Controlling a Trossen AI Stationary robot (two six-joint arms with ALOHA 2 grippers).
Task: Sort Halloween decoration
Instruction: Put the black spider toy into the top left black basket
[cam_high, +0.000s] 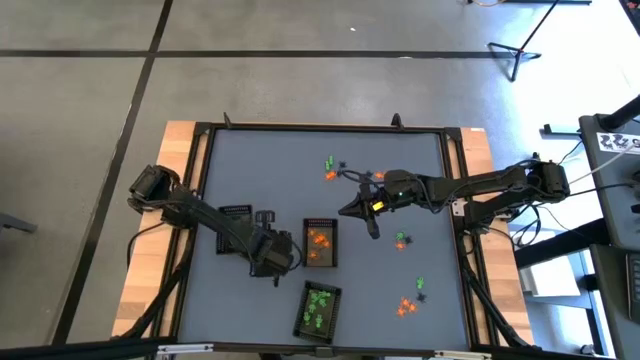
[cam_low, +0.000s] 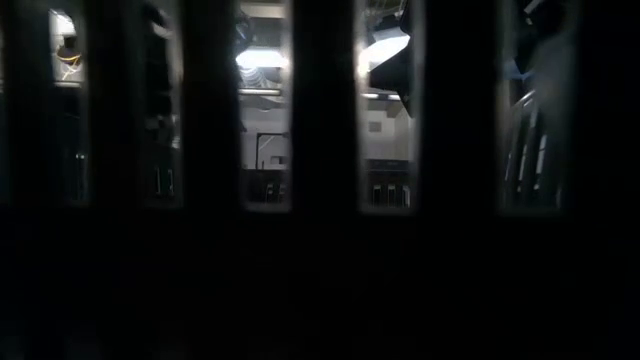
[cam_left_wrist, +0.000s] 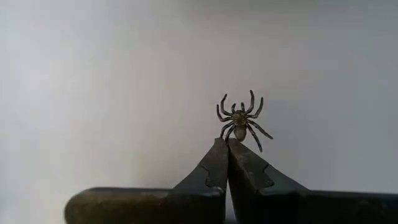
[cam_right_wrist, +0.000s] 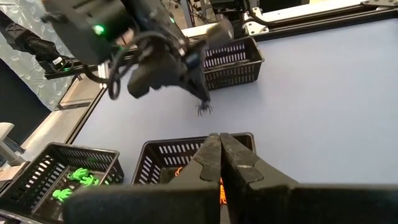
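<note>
My left gripper (cam_high: 278, 262) hangs between the empty black tray (cam_high: 235, 215) and the tray of orange trinkets (cam_high: 320, 243), shut on a small black spider (cam_left_wrist: 239, 121). The right wrist view also shows that spider (cam_right_wrist: 204, 109), under the left arm's fingertips. My right gripper (cam_right_wrist: 219, 137) is shut with nothing in it, above the far end of the orange tray. A third tray (cam_high: 318, 308) near the front edge holds green trinkets. Loose orange, green and black trinkets (cam_high: 405, 305) lie on the grey mat. My left gripper pinches the spider's rear end and hind legs (cam_left_wrist: 235, 135) between its two fingertips (cam_left_wrist: 217, 155), only at their free ends. The fingers slant steeply down from above. The spider sticks out past the tips, its legs spread, and hangs over the mat.
More loose trinkets lie at the far middle (cam_high: 330, 168) and right of centre (cam_high: 400, 240). A raised black frame (cam_high: 205, 160) borders the mat. A slotted tray wall blocks most of the low view. Bare mat lies at the far left.
</note>
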